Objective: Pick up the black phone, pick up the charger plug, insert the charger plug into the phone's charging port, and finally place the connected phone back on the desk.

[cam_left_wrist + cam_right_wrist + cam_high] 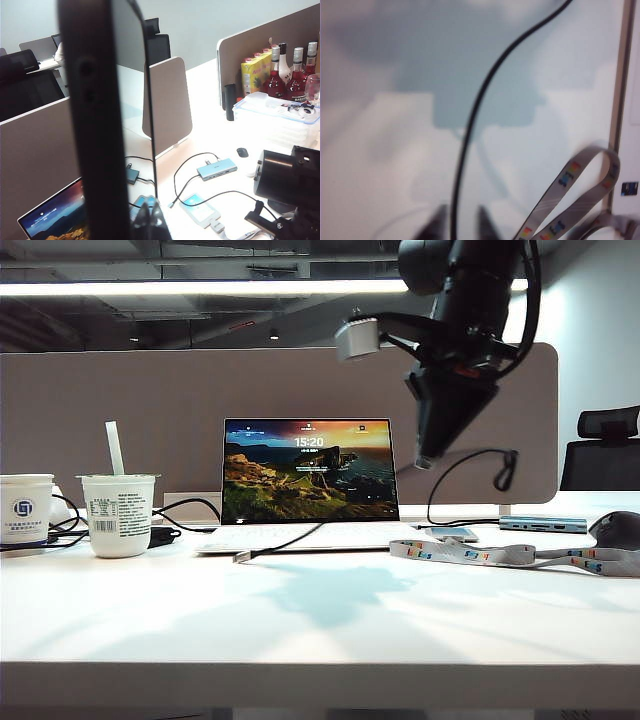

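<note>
A: While the left gripper (149, 219) clamps the black phone (95, 125) upright, where's the charger plug (243, 557)?
B: On the desk (320, 630), well below the raised right gripper (428, 458), whose jaws stand slightly parted, with the black cable between them.

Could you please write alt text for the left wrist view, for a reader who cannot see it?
The left hand holds the black phone upright, filling the middle of the view. Behind it on the white desk lie a grey-blue hub, thin black cables, a laptop corner and bottles.
</note>
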